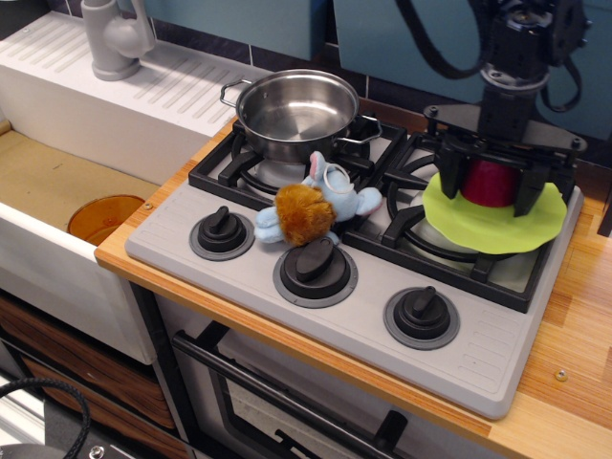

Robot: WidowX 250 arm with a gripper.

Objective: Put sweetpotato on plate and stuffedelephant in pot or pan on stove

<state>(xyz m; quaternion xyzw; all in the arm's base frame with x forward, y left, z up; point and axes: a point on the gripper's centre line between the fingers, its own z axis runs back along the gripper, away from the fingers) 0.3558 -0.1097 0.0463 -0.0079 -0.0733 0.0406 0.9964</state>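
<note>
The dark-red sweetpotato (490, 183) sits low over the yellow-green plate (497, 228), which lies on the right rear burner of the grey stove (382, 330). My gripper (490, 188) comes down from above, and its black fingers (452, 178) press against both sides of the sweetpotato. I cannot tell whether the sweetpotato rests on the plate. The light-blue stuffedelephant (320, 206) with its brown fuzzy patch lies on the front of the left burner, just above the middle knob. The steel pot (295, 113) stands empty on the left rear burner, behind the elephant.
Three dark knobs (315, 268) line the stove's front. A white sink (57, 201) with a grey tap (113, 38) is at the left, with an orange disc (103, 216) in the basin. The wooden counter (574, 344) runs to the right.
</note>
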